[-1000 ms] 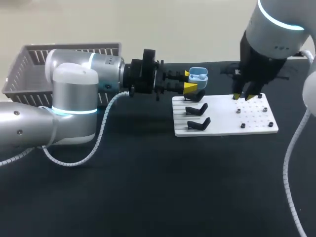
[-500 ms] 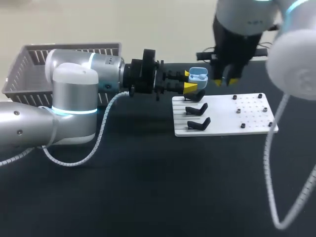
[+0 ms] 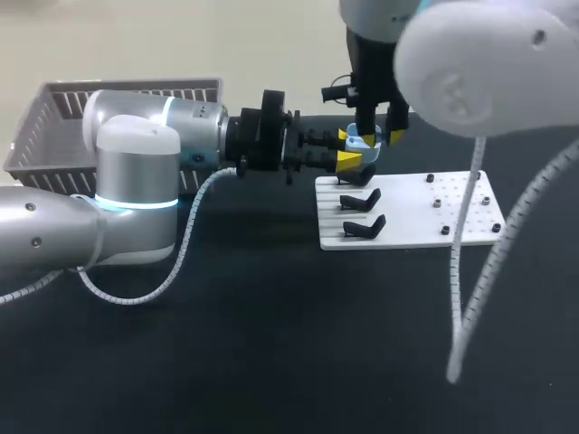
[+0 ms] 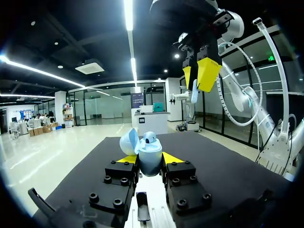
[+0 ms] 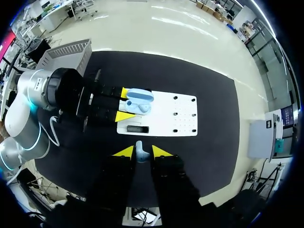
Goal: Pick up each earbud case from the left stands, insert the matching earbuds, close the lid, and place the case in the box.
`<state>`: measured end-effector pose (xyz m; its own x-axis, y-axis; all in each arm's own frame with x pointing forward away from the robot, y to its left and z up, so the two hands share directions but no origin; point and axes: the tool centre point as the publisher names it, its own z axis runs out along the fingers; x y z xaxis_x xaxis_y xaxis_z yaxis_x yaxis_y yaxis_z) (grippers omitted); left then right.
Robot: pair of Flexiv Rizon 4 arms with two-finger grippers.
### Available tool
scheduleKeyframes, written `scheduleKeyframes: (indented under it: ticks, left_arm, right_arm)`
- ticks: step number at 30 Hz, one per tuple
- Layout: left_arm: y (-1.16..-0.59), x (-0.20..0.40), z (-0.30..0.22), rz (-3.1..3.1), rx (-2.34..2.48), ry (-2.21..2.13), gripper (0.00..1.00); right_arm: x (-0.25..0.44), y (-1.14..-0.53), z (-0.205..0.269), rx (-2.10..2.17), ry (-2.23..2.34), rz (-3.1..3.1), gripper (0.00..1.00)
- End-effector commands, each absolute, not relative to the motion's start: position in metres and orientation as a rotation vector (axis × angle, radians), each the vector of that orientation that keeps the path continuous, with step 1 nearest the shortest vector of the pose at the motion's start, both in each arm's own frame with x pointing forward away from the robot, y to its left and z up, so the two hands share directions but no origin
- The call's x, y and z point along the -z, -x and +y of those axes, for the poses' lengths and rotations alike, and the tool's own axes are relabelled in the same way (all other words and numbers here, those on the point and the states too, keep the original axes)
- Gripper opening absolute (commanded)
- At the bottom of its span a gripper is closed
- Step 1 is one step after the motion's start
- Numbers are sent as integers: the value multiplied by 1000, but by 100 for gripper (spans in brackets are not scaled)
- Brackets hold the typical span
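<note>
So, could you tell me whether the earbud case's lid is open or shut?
Open: the lid stands hinged back beside the earbud case body.

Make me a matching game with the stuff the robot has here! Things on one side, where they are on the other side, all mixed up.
Things:
1 earbud case
2 earbud
3 basket
4 black stands

Places:
A on the white board
B between the right pincer's fingers
C in the left pincer, lid open
D behind the left arm

Pairs: 1-C, 2-B, 3-D, 4-A
</note>
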<state>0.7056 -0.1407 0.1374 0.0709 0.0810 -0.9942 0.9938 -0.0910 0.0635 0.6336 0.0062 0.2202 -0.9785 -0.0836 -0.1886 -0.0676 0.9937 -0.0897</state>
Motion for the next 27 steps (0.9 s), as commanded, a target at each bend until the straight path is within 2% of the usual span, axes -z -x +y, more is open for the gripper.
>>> scheduleKeyframes:
  ticks: [1,27]
  left_arm:
    - [-706,-137,-141,1176,1180,-1366,0]
    - [-706,-137,-141,1176,1180,-1366,0]
  right_arm:
    - [-220,-643,16,154,118,2994,0]
    - [-208,-675,27,140,123,3028,0]
